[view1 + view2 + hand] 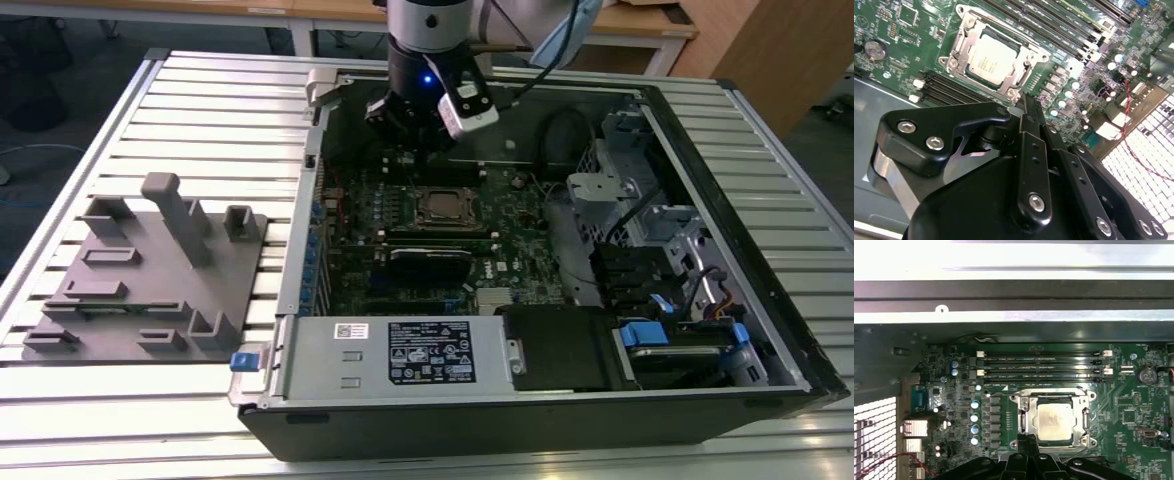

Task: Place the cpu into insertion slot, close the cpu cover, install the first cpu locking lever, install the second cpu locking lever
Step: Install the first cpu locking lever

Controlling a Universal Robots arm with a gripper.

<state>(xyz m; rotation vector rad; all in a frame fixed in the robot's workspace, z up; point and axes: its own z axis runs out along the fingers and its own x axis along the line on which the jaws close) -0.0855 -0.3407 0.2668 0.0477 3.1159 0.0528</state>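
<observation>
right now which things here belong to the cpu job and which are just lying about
Job: cpu, seated in the insertion slot; cpu cover; gripper.

Lying about: power supply box; grey parts holder; memory slots; coin battery.

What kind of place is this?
Probably a robotics lab or test workshop: a robot arm hangs over an opened computer case on a slatted metal table, with wooden desks behind.
</observation>
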